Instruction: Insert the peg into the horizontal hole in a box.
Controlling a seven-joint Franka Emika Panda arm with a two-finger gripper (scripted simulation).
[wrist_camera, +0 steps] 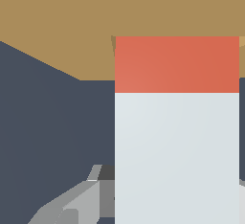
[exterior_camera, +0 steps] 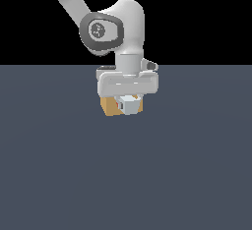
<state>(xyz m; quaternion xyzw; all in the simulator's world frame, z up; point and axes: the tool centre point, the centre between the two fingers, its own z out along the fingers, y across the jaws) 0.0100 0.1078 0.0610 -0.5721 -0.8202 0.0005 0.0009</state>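
One arm works over a plain dark grey-blue surface (exterior_camera: 59,175), and we see only three things of note on or above it: the gripper (exterior_camera: 128,102), the peg (wrist_camera: 176,137) and the box (exterior_camera: 109,107). In the exterior view the box sits well back from the surface's near edge, close to its far edge and roughly midway between the side edges. The arm's white hand hangs directly over it and covers most of its top, so only a tan-orange strip shows beneath, mostly toward the exterior view's left.

In the wrist view the peg fills much of the picture: a broad white length capped by an orange-red end, and that end lies against the tan face of the box, right at it. We make out a thin darker sliver beside the orange-red end that may be an edge of the hole, but the peg hides the opening itself, so we cannot tell how far the tip has entered, if at all.

A grey finger (wrist_camera: 72,204) shows beside the white part of the peg. The gripper looks pinched on the peg, fingers pressed to its sides. Nothing else lies on the surface near the box.
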